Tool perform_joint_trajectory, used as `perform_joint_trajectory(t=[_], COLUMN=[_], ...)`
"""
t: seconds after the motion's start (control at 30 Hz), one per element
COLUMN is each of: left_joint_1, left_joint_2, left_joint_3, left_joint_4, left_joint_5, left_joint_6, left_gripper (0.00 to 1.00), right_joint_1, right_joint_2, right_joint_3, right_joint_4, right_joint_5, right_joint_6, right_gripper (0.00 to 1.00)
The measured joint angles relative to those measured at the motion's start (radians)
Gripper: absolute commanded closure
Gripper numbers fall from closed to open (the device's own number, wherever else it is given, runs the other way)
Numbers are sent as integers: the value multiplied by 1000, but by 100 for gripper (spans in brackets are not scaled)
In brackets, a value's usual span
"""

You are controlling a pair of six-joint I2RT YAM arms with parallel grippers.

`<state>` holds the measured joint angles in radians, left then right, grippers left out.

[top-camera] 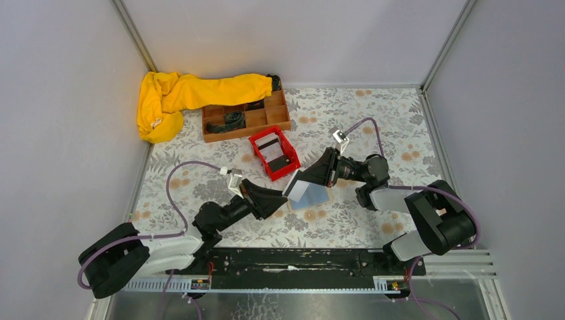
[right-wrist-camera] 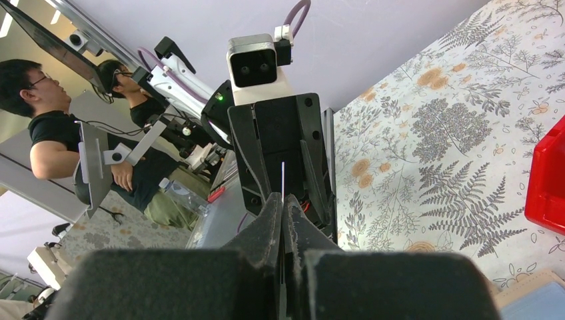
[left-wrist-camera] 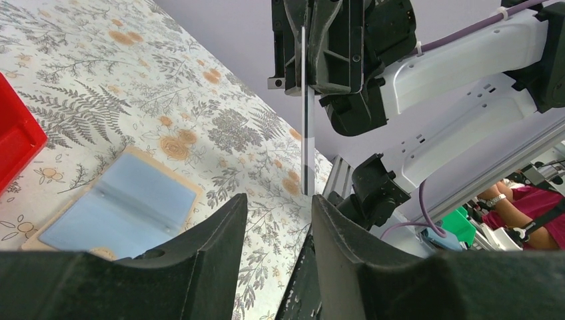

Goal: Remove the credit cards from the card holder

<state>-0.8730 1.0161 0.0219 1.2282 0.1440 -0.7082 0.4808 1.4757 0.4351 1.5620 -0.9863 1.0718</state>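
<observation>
Fingers of the left gripper (left-wrist-camera: pixel 278 207) stand wide apart and hold nothing. They face the thin edge of a card (left-wrist-camera: pixel 307 133) up in the air. The card looks light, stiff and slippery, so pinch its flat sides. The right gripper (right-wrist-camera: pixel 282 200) squeezes it tight. The card holder (left-wrist-camera: pixel 126 207) lies open on the counter (left-wrist-camera: pixel 233 120) below.

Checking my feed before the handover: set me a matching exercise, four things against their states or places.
1 card
2 holder
3 left gripper
4 red bin

A open, gripping nothing
B lies flat, unfolded
C beside the wooden tray
D pinched in the right gripper

Pairs: 1-D, 2-B, 3-A, 4-C
</observation>
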Motion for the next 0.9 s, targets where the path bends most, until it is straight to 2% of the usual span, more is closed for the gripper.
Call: perform_joint_trajectory(t=[0.33, 0.57, 0.63, 0.73, 0.77, 0.9], left_joint_1=[0, 0, 0, 0, 0, 0], left_joint_2=[77, 77, 77, 80, 85, 100], left_joint_3=[17, 33, 34, 34, 35, 43], left_joint_4=[64, 76, 76, 76, 78, 88], left_joint_5=[23, 24, 24, 24, 24, 30], left_joint_6=[-4, -12, -13, -17, -14, -21], left_gripper=[53, 63, 70, 94, 99, 100], right_joint_1=[0, 0, 0, 0, 0, -3], right_joint_2=[-1, -1, -1, -1, -1, -1], right_joint_3=[-15, -15, -15, -15, -15, -16], right_joint_4=[0, 0, 0, 0, 0, 0], right_joint_5=[0, 0, 0, 0, 0, 1], right_joint_6=[0, 0, 0, 0, 0, -1], right_gripper=[100, 100, 100, 100, 100, 100])
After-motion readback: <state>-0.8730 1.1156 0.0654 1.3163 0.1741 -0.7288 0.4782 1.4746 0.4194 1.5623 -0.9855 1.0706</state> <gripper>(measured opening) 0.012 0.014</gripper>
